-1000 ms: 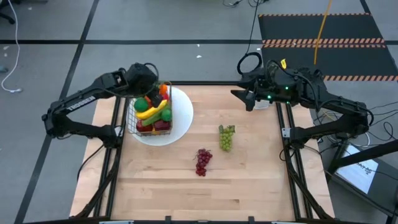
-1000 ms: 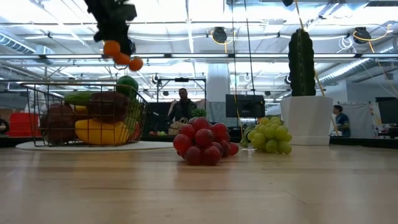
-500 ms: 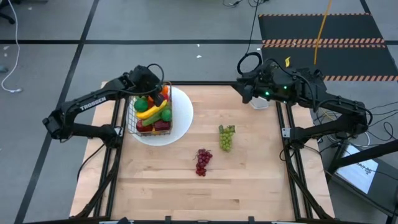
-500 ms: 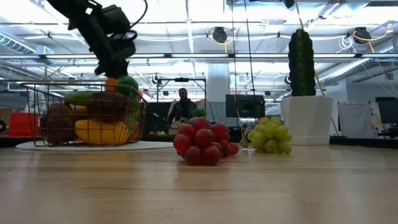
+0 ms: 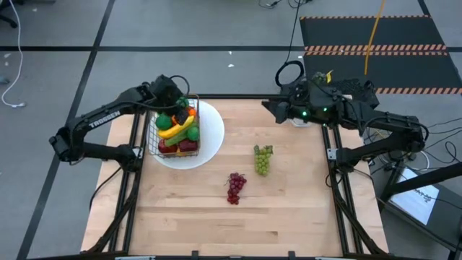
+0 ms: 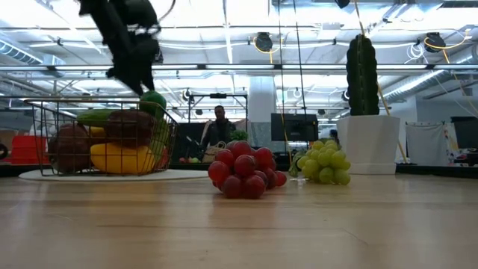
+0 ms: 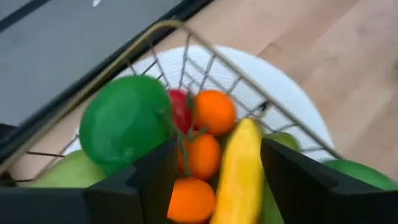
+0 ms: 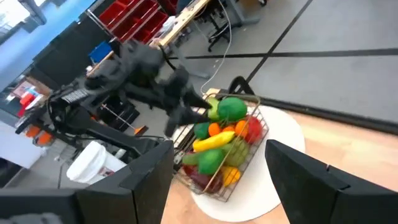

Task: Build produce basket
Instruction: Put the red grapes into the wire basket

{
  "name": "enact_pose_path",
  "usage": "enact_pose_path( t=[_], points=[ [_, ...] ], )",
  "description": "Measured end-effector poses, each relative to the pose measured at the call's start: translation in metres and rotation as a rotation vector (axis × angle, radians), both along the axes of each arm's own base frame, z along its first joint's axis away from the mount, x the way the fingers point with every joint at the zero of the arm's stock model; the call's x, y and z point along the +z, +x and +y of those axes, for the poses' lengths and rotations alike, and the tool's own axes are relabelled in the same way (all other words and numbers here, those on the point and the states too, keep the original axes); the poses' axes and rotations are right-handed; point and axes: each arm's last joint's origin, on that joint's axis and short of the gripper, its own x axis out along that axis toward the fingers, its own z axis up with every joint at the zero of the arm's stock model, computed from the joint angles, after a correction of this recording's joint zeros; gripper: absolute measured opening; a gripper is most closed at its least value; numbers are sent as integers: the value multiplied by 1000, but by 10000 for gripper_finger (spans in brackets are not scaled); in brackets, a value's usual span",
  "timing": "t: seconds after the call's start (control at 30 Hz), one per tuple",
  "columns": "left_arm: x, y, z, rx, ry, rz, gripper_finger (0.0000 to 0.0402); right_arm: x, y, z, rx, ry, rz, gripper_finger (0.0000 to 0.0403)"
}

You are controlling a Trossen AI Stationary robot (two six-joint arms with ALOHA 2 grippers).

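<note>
The wire basket point(image 5: 172, 128) stands on a round white plate point(image 5: 211, 136) at the table's far left. It holds produce: a banana point(image 7: 239, 168), a lime point(image 7: 124, 121), small oranges point(image 7: 204, 155) and dark red fruit point(image 6: 71, 146). My left gripper point(image 7: 216, 149) hangs open just above the basket's far end, its fingers on either side of the oranges, which lie in the basket. Red grapes point(image 5: 235, 187) and green grapes point(image 5: 263, 159) lie on the bare wood mid-table. My right gripper point(image 5: 271, 108) hovers open at the far right, with nothing between its fingers.
A white pot with a tall green cactus point(image 6: 363, 75) stands at the far right edge, under my right arm. The table's near half is bare wood point(image 5: 238, 224). People point(image 6: 218, 127) show in the room beyond.
My left gripper carried the small oranges down into the basket's far end, opened and let them go. The oranges now lie among the other produce. My right gripper has swung slightly toward the table's left.
</note>
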Motion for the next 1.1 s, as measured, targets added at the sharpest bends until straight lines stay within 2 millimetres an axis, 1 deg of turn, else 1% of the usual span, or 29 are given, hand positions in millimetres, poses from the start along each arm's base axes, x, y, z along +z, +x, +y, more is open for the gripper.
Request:
enact_pose_path(
  t=[0.1,0.2,0.3,0.4,0.57,0.73,0.87,1.0,1.1],
  points=[
    [32,1,-8,-37,36,-20,230,-5,9,11,19,23,6,249],
    [62,0,-15,-35,88,-67,217,-12,18,21,62,28,42,250],
    [84,-2,-23,-9,103,-151,202,-21,28,30,97,28,98,250],
    [100,-6,-34,0,89,-239,187,-31,33,38,127,27,164,249],
    [110,-12,-57,-51,32,-341,162,-46,37,47,160,29,284,249],
    [114,-11,-79,-122,-10,-390,143,-54,34,48,190,68,372,248],
    [115,-6,-96,-195,-44,-407,133,-56,32,45,205,39,414,248],
    [114,4,-114,-225,-73,-410,132,-58,32,41,318,-8,459,248],
    [111,11,-127,-227,-74,-395,131,-61,35,36,389,-9,489,248]
  ],
)
